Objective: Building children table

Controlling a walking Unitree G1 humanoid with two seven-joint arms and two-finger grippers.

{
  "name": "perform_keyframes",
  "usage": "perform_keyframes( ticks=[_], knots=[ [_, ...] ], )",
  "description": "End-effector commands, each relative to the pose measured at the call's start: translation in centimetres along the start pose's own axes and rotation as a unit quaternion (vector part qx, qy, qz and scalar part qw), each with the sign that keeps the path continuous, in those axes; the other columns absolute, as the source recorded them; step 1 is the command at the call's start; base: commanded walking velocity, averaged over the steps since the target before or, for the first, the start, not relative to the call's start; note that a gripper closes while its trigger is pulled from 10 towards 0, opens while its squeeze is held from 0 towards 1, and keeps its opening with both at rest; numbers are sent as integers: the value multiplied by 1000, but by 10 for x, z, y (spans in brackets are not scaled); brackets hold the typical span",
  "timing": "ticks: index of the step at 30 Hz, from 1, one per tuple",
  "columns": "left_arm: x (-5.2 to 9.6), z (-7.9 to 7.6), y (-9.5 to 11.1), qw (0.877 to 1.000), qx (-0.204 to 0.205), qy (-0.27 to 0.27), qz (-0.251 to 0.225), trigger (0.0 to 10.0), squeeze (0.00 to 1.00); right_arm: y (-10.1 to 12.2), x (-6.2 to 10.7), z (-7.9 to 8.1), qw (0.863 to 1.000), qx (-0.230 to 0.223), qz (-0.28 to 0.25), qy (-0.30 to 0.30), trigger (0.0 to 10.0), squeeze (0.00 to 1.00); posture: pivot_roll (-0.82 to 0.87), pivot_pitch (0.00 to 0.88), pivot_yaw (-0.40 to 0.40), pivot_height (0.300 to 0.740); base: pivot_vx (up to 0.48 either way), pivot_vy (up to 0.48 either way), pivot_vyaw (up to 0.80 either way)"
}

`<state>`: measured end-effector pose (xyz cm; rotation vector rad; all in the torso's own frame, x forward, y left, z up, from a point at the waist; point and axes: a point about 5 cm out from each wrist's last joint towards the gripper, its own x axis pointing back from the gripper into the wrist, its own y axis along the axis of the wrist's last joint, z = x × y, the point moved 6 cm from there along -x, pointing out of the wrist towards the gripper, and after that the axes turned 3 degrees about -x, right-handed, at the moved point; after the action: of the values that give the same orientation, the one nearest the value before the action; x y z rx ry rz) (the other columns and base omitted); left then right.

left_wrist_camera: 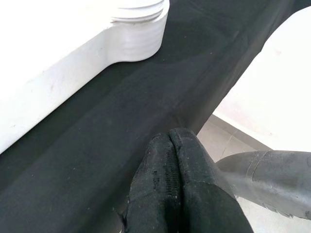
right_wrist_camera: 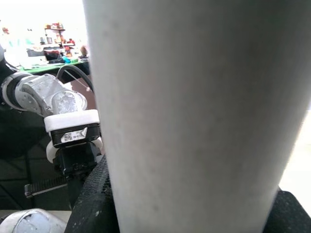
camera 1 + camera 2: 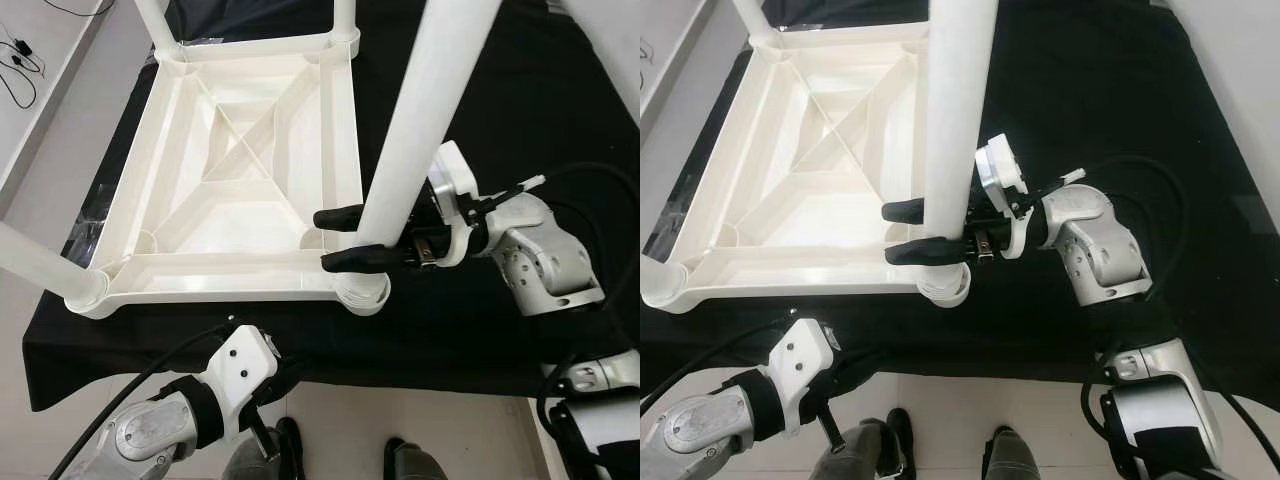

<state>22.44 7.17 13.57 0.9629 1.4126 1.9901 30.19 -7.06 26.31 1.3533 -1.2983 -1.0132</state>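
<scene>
Shown upright, the white leg (image 3: pixel 415 120) is clamped by the right gripper (image 3: pixel 345 238) above its corner socket (image 3: pixel 361 290); tilt could jam it, while the left gripper (image 1: pixel 176 189) jaws are closed together.

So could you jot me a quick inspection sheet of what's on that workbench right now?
Surface: black cloth covering the bench.
Job's things: white tabletop lying upside down; white leg standing in its near right corner socket; other legs at the remaining corners.
Clutter: nothing seen.
Grippers: right gripper, jaws clamped around the leg low down; left gripper, jaws shut, at the bench's near edge.
Cables: black cables along both arms.
Surroundings: pale floor.
</scene>
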Motion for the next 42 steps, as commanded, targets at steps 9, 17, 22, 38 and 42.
perform_keyframes(
  ticks=[9,17,22,38,42],
  knots=[
    [3,-4,-8,1000,-2,-8,18,10000,0,-29,-5,3,999,-36,28,4,10000,0,106,318,92,740,0,0,0],
    [4,-5,-9,1000,-4,-7,19,10000,0,-31,0,-1,998,-36,42,4,10000,0,106,318,89,740,0,0,0],
    [4,-5,-9,1000,-4,-6,19,10000,0,-34,1,-4,998,-40,47,2,10000,0,110,322,89,740,0,0,0],
    [7,-4,-9,1000,-5,-6,22,10000,0,-62,-5,11,987,30,149,49,10000,0,117,336,95,740,0,0,0],
    [8,-4,-9,1000,-6,-6,23,10000,0,-64,-6,13,984,37,162,60,10000,0,119,337,94,740,0,0,0]
  ],
)
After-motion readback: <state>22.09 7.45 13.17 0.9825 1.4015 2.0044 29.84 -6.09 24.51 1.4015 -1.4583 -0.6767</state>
